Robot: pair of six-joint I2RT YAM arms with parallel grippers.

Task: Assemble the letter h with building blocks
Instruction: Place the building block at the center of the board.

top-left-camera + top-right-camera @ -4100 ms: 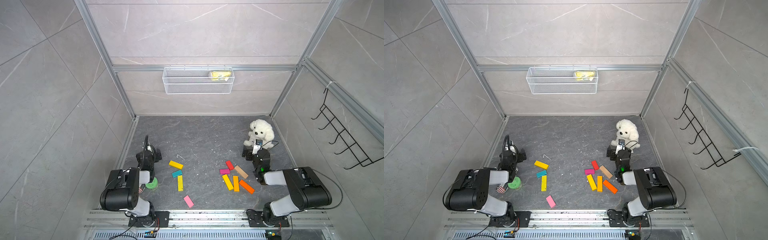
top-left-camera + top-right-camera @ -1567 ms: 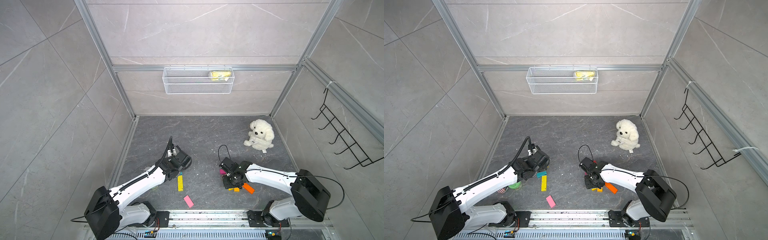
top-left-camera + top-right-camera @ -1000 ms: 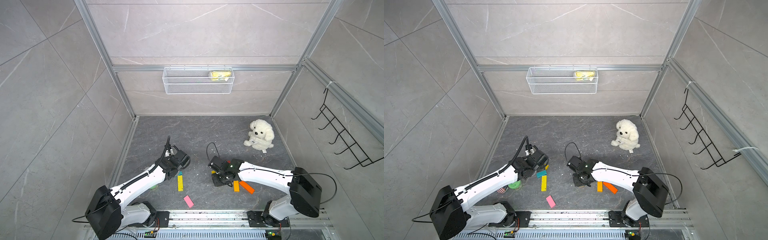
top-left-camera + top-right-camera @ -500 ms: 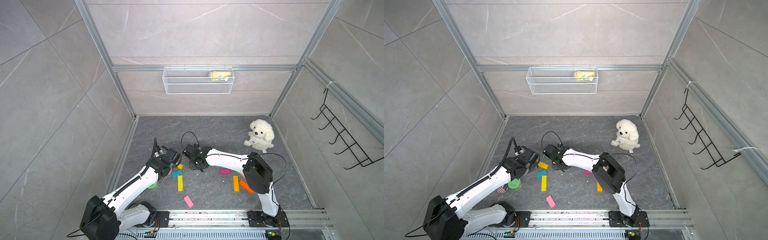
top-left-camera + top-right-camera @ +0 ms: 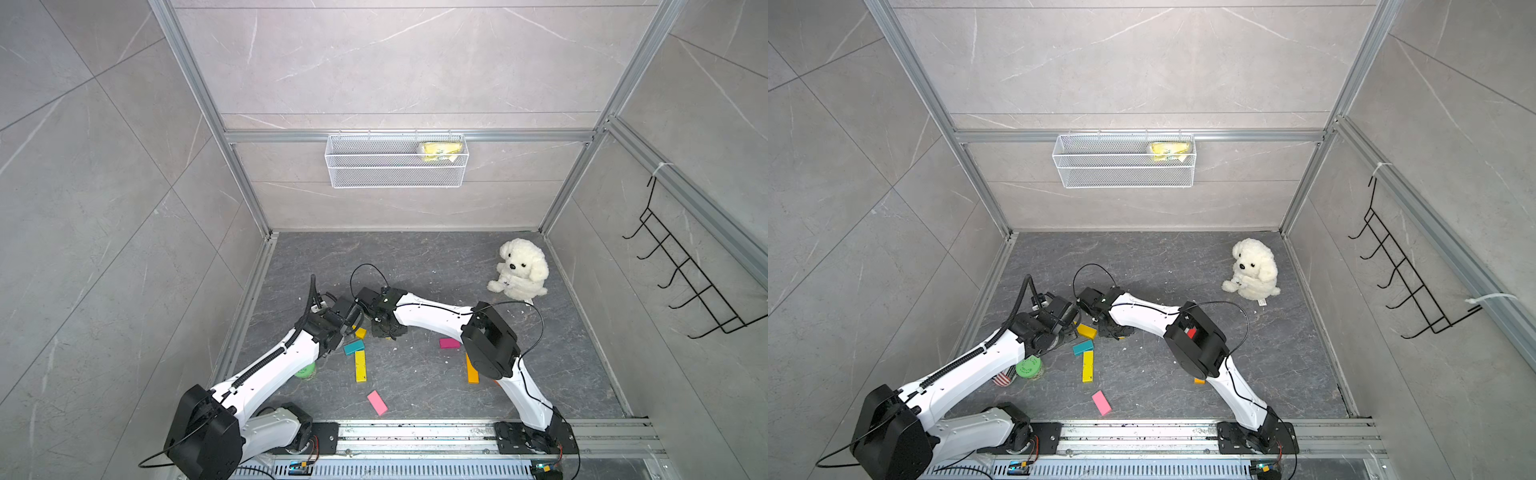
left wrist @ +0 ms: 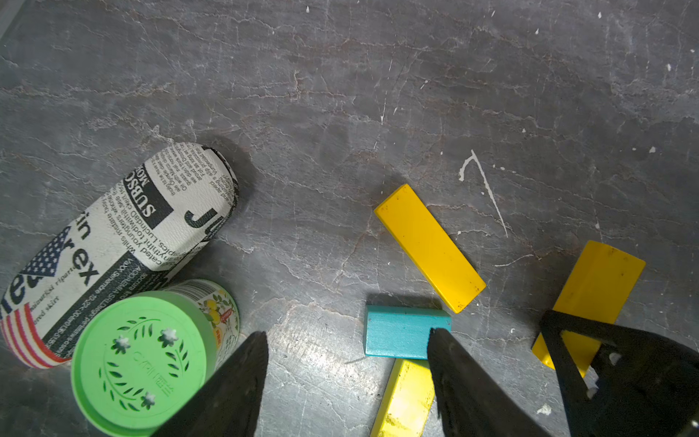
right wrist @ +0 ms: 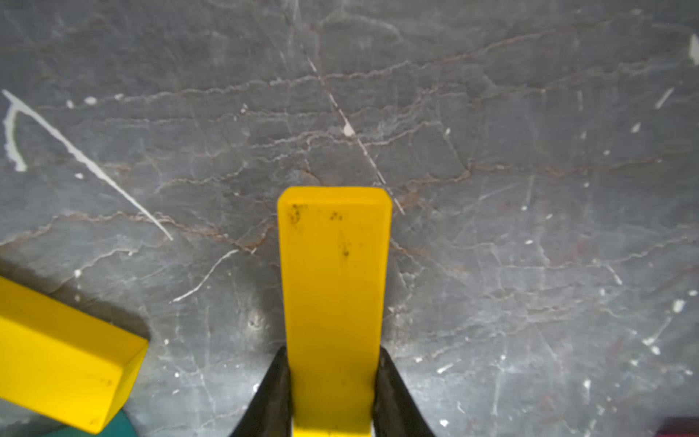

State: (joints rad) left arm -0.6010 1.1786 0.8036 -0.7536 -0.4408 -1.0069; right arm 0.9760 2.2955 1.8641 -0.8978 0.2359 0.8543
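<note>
Objects standing apart from the assembly work.
A white plush dog sits on the dark marbled floor near the back right corner. A green-lidded can stands upright against a newsprint-patterned case lying flat. A wire basket on the back wall holds a yellow packet, and a black hook rack hangs on the right wall.

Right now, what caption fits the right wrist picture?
Right hand pinching a long yellow block, a second yellow block beside it.
</note>
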